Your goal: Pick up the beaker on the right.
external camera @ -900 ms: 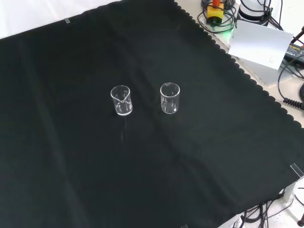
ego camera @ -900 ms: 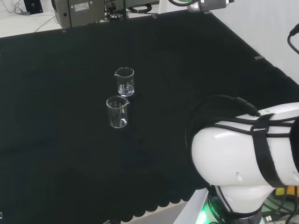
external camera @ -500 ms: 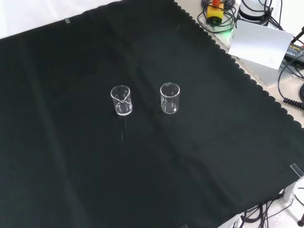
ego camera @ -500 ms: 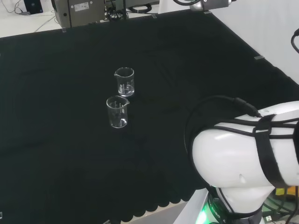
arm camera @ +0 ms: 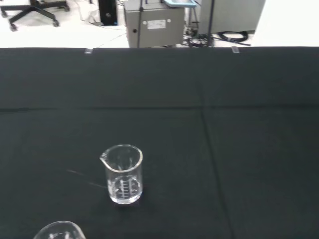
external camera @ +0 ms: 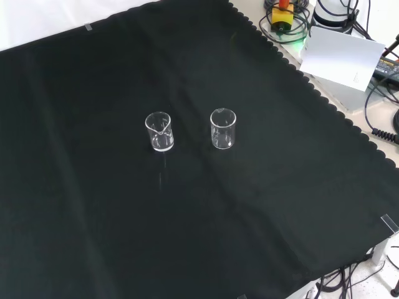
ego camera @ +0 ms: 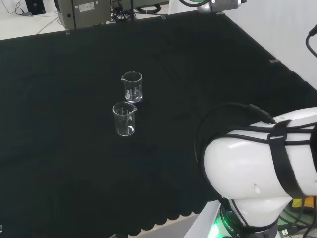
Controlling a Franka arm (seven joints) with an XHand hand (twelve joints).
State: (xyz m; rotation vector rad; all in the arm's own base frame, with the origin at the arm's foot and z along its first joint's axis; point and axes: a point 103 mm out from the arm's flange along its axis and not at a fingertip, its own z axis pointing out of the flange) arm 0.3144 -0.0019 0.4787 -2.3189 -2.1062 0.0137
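Note:
Two small clear glass beakers stand upright and apart on the black cloth. In the head view one beaker (ego camera: 132, 87) is farther off and the other beaker (ego camera: 124, 119) stands just in front of it, slightly left. The front view shows them side by side, a left beaker (external camera: 159, 131) and a right beaker (external camera: 223, 129), both apparently empty. In the wrist view one whole beaker (arm camera: 123, 174) stands a fair way off, and the rim of a second beaker (arm camera: 57, 230) shows at the picture's edge. Nothing touches either beaker.
The arm's own white link (ego camera: 257, 168) fills the head view's lower right. A grey equipment box (ego camera: 84, 12) stands beyond the cloth's far edge. A white box (external camera: 343, 56) and cables lie off the cloth's scalloped edge (external camera: 312, 93) in the front view.
The arm's white link has shifted very slightly in the head view. Both beakers stand where they were.

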